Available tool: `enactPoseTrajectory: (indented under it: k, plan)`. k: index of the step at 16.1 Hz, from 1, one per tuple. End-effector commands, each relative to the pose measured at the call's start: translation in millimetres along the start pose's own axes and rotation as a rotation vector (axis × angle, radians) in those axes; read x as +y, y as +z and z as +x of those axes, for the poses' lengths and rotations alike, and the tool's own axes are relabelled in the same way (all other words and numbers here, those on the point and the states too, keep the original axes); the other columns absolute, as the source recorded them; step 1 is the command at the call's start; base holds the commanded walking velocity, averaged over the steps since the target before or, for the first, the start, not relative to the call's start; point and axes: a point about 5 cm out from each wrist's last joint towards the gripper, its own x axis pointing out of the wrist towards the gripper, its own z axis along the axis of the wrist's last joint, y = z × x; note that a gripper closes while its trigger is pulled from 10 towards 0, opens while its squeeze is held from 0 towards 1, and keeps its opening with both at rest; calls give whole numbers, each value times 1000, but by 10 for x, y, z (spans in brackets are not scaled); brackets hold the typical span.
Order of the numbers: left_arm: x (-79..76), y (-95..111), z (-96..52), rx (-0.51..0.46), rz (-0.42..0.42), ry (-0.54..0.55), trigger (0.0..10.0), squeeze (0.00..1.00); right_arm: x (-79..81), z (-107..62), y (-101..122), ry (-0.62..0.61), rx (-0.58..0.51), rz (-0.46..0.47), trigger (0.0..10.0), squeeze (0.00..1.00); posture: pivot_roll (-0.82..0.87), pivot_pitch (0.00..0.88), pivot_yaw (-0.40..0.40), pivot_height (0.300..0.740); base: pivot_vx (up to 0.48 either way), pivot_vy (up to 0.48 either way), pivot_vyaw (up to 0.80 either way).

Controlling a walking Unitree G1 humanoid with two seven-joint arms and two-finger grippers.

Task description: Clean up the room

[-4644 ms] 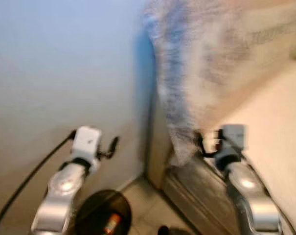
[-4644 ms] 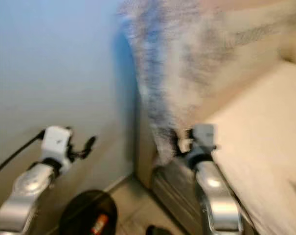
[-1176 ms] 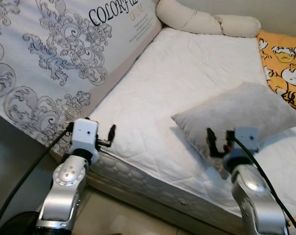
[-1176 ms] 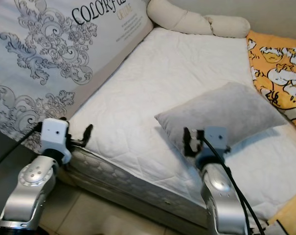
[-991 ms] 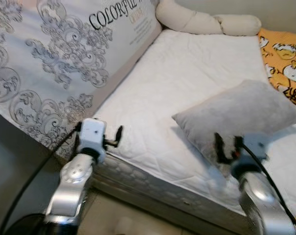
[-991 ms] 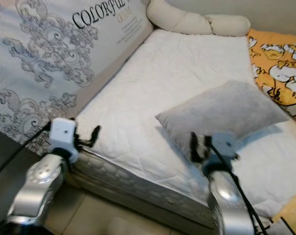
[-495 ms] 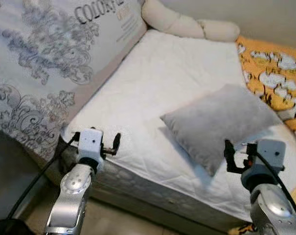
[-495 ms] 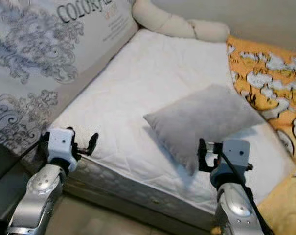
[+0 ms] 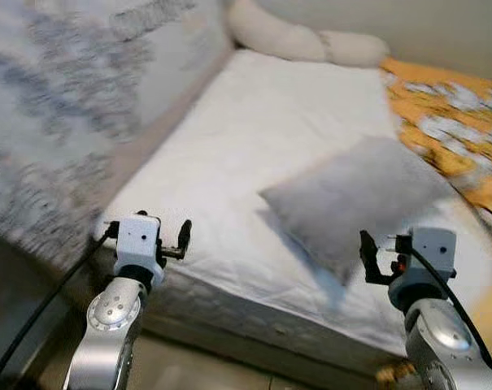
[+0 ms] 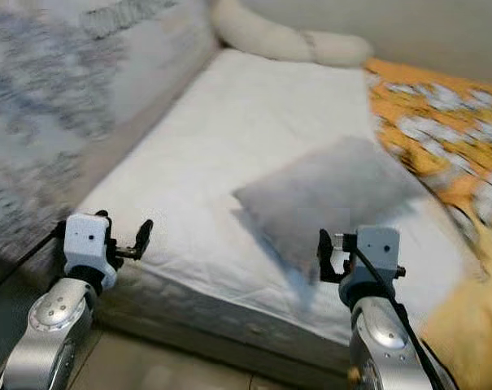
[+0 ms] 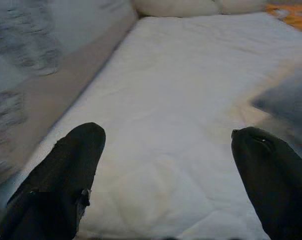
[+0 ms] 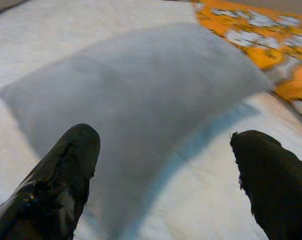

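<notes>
Left gripper (image 9: 183, 240), fingers spread, empty, at 7 o'clock over the near edge of the white mattress (image 9: 254, 162). Right gripper (image 9: 367, 258), fingers spread, empty, at 5 o'clock, just short of the grey pillow (image 9: 351, 199). Pillow lies flat on the mattress, right of centre. Patterned panel (image 9: 75, 106), blurred, along the bed at 10 o'clock. Orange printed blanket (image 9: 449, 130) at 2 o'clock. Cream bolster (image 9: 302, 41) at 12 o'clock, at the far end.

Mattress (image 9: 254, 146) open; pillow (image 9: 351, 199) blocks R.

Bright, evenly lit, smeared by motion blur.
</notes>
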Motion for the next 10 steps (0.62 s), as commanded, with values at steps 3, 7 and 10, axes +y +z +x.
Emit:
enactPoseTrajectory:
  k: [3, 7, 10]
  plan:
    - [-49, 127, 102, -39, -4, -28, 10000, 0, 5, 95, 49, 29, -63, -43, 10000, 0, -54, 0, -32, 740, 241, 0, -263]
    - [6, 160, 135, -44, 19, -31, 10000, 0, 87, 235, 79, 99, -77, -52, 10000, 0, -35, 0, -16, 740, 243, 0, 0]
    - [20, 171, 161, -46, 23, -41, 10000, 0, 104, 299, 90, 115, -108, -57, 10000, 0, -33, 0, -10, 740, 246, 0, 0]
